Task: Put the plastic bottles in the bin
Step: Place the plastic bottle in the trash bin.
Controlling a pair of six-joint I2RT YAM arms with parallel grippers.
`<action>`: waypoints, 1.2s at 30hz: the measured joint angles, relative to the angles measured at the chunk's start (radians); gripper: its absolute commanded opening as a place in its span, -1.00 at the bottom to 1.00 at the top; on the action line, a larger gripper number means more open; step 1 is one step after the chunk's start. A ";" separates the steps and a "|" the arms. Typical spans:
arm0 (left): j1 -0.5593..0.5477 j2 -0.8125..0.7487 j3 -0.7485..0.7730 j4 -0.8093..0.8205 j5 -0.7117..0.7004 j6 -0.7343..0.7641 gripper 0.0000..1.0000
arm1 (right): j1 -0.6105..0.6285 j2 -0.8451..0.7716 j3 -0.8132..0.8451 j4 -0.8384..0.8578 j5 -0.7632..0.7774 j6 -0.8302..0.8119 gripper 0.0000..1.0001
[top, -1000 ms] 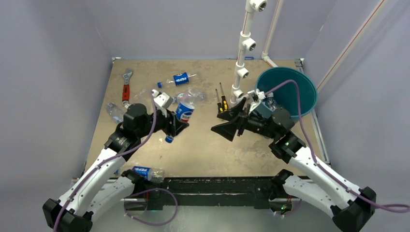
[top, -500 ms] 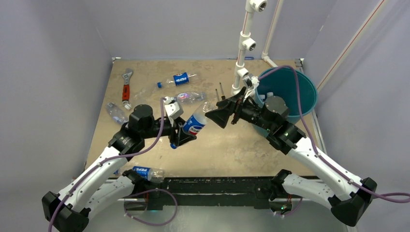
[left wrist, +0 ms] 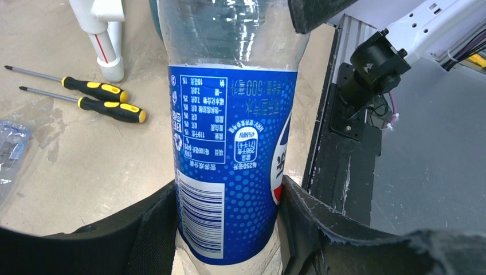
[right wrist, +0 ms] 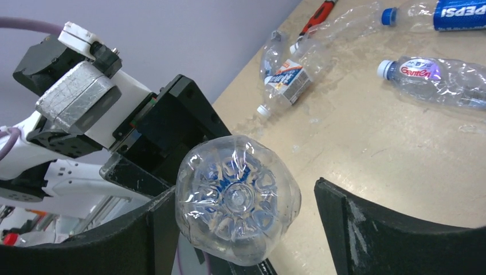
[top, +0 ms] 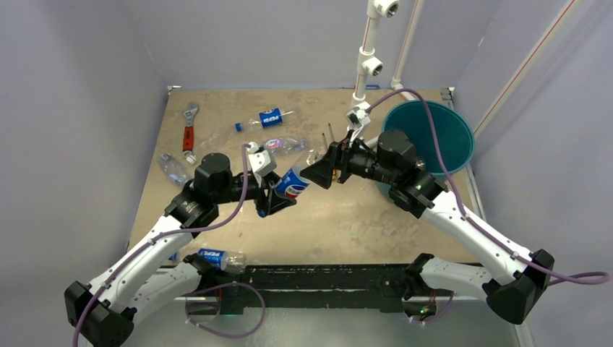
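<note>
A clear plastic bottle with a blue label [top: 293,184] [left wrist: 229,143] hangs above the table's middle, with my left gripper [top: 277,198] [left wrist: 228,220] shut on its labelled body. My right gripper [top: 319,173] [right wrist: 245,209] is open, and its jaws stand either side of that bottle's clear base [right wrist: 238,197]. The base lies against one finger, with a gap to the other. More plastic bottles lie at the back left [top: 271,118] [top: 286,144], at the left edge [top: 172,168] and by the front edge [top: 217,258]. The teal bin [top: 444,134] stands at the back right, behind my right arm.
A red-handled wrench [top: 189,129] lies at the back left. Two yellow-and-black screwdrivers [left wrist: 97,97] rest beside the foot of the white pipe frame [top: 365,65], just left of the bin. A black rail [top: 318,278] runs along the table's near edge.
My left gripper carried the blue-labelled bottle slightly to the right and toward the front. My right arm moved a little toward the back, and its open jaws came around the bottle's base.
</note>
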 measured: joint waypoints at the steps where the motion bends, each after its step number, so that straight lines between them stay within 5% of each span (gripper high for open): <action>1: 0.000 0.002 0.000 0.000 0.000 0.002 -0.24 | 0.000 0.003 0.000 -0.002 -0.004 0.000 0.66; 6: -0.007 0.007 0.000 0.000 -0.003 0.009 -0.24 | 0.000 0.032 0.007 -0.004 -0.048 0.004 0.49; 11: -0.012 0.007 0.000 0.001 -0.011 0.010 -0.18 | 0.001 0.049 0.013 0.004 -0.074 0.012 -0.04; 13: -0.012 0.007 0.000 0.003 -0.017 0.011 0.07 | 0.001 0.054 0.015 0.009 -0.080 0.013 -0.19; 15: -0.013 0.006 0.000 0.004 -0.024 0.008 0.64 | 0.001 0.055 0.015 0.011 -0.084 0.012 -0.27; 16: -0.014 0.005 0.001 0.004 -0.033 0.006 0.77 | 0.000 0.054 0.015 0.013 -0.087 0.011 -0.28; 20: -0.020 -0.006 0.025 0.005 -0.120 -0.034 0.97 | 0.000 0.021 0.013 0.023 -0.093 0.010 -0.28; 30: -0.030 -0.282 -0.024 0.395 -0.411 -0.307 0.99 | 0.000 -0.359 -0.126 0.376 0.067 -0.049 -0.34; 36: -0.028 -0.274 -0.092 0.703 -0.561 -0.541 0.99 | 0.000 -0.450 -0.284 0.665 0.163 -0.051 -0.50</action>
